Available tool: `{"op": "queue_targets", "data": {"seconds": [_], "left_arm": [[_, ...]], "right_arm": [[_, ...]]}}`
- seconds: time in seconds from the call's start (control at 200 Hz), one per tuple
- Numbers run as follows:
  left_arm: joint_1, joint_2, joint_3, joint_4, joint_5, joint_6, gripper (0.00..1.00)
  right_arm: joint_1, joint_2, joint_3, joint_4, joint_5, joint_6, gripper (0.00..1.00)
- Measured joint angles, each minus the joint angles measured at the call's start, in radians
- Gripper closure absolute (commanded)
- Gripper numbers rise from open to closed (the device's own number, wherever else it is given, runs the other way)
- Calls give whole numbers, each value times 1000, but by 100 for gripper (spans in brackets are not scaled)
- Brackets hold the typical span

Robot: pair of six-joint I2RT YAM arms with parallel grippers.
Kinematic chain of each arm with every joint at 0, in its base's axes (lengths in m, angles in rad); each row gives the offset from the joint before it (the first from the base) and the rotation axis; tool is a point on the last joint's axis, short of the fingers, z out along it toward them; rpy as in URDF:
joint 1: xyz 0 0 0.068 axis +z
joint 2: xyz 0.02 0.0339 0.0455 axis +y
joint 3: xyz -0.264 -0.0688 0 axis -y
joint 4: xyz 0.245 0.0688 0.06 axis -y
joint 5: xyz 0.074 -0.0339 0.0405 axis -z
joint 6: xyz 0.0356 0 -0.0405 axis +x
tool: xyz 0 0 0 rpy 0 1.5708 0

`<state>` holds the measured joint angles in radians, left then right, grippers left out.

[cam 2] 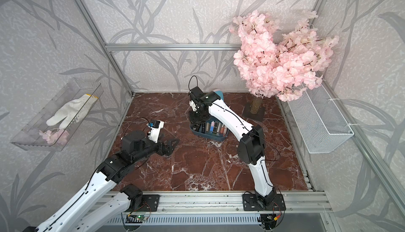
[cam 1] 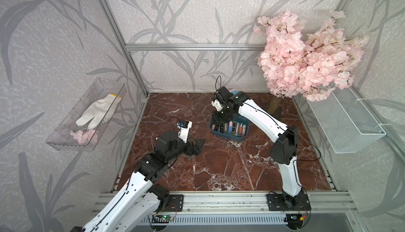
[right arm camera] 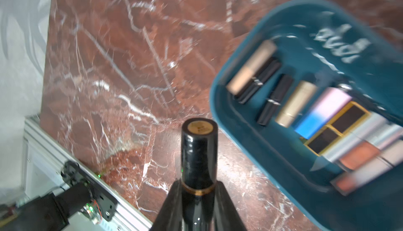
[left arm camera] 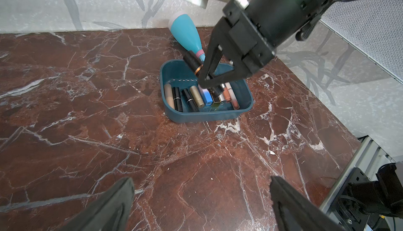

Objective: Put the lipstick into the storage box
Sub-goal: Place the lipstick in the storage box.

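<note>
Black lipstick (right arm camera: 199,153) pinched at gold band by right hand (right arm camera: 198,189), near storage box (left arm camera: 207,115) rim; glossy rigid tube, light, likely slippery, best held mid-body; left hand (left arm camera: 200,199) spread, empty

Pale grey wallpaper (cam 1: 186,11) printed with darker grey leaves covered the back and side walls, crossed by a bare aluminium frame (cam 1: 192,47) of slanting posts and one horizontal bar. The table (cam 1: 219,165) had a glossy red-brown marble top veined in white, edged at the front by a slotted aluminium rail (cam 1: 219,200). A pink blossom tree (cam 1: 306,60) stood in the far right corner on a dark base (cam 2: 254,115). A white wire basket (cam 1: 346,121) hung on the right wall. A clear tray (cam 1: 65,142) on the left wall held a white glove (cam 1: 98,112) and pink petals (cam 1: 84,135). The light was soft and even.
</note>
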<state>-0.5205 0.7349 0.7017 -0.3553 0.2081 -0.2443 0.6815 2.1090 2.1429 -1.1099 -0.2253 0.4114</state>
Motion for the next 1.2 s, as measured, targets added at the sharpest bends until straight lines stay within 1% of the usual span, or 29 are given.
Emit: {"op": "queue_targets", "data": {"seconds": [0.175,0.425,0.615,1.035,1.2], "left_arm": [[0,62,10,12,23,2,0],[0,112,18,35,53,-1,0],[0,138,18,41,82,-8,0],[0,130,18,48,103,-37,0],[0,130,16,50,112,-47,0]], "right_arm": [[-69,-2,0,-24,16,29,79],[-106,16,-10,-41,22,29,79],[-122,63,-33,-42,22,26,79],[-133,165,-51,-39,23,22,79],[-134,184,-51,-38,23,22,79]]}}
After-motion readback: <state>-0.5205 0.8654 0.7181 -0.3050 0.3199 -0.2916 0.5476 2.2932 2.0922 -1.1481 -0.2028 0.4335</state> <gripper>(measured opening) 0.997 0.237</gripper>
